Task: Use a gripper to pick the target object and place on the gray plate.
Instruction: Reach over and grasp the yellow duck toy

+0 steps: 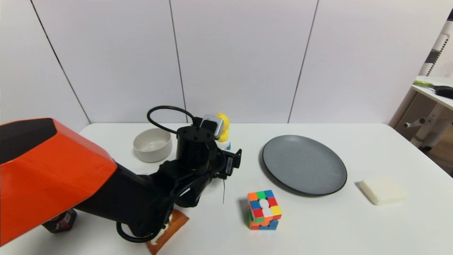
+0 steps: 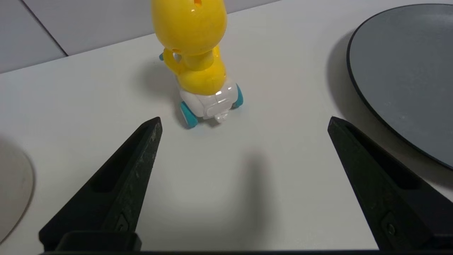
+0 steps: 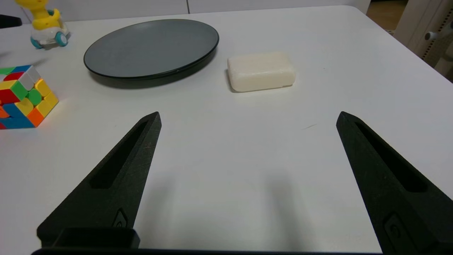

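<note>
The yellow duck toy with a white base and blue wheels stands upright at the back of the white table, left of the gray plate. My left gripper is open and empty, low over the table just short of the duck. The duck stands beyond the fingertips, nearer one finger, and is not between them. The plate's rim lies beside the other finger. In the head view the wrist hides the left fingers. My right gripper is open and empty over bare table, with the plate and duck far ahead.
A beige bowl stands left of the left wrist. A multicoloured cube sits in front of the plate. A white block lies to the plate's right. A flat brown-edged object and a dark object lie under the left arm.
</note>
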### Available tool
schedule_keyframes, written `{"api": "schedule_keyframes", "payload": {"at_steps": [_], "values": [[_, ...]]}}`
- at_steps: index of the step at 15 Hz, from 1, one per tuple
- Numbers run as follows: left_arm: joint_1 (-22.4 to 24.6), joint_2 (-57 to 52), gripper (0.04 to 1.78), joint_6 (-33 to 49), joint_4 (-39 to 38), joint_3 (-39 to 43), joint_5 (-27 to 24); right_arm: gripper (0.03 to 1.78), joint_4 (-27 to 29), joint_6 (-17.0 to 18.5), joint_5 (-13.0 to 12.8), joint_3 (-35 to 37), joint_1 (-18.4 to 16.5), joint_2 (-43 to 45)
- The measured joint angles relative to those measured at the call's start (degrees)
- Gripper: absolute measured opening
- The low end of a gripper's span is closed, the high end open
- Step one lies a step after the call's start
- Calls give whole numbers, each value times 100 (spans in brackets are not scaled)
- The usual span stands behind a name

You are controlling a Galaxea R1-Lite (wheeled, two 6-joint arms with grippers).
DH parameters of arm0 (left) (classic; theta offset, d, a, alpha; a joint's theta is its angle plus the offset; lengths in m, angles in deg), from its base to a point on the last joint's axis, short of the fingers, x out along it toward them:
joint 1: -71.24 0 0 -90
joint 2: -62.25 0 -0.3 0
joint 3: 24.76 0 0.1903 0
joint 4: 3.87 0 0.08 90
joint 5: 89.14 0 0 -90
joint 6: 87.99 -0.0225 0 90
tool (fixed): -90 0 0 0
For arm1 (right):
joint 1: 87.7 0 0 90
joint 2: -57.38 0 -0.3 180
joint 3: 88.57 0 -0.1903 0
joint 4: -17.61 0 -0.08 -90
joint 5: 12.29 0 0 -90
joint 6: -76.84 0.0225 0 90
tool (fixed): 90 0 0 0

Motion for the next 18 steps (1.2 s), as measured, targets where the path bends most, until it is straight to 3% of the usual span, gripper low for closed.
{"api": "schedule_keyframes", "payload": {"at_steps": [5,11,18], "values": [[26,636,169,-9,-722,-502,11,171,0,2,-2,0,0,0],[207,980,169,-319,-1072,-572,367,171,0,2,-2,0,0,0],[444,1159,169,-678,-1445,-679,377,171,0,2,-2,0,0,0]]}}
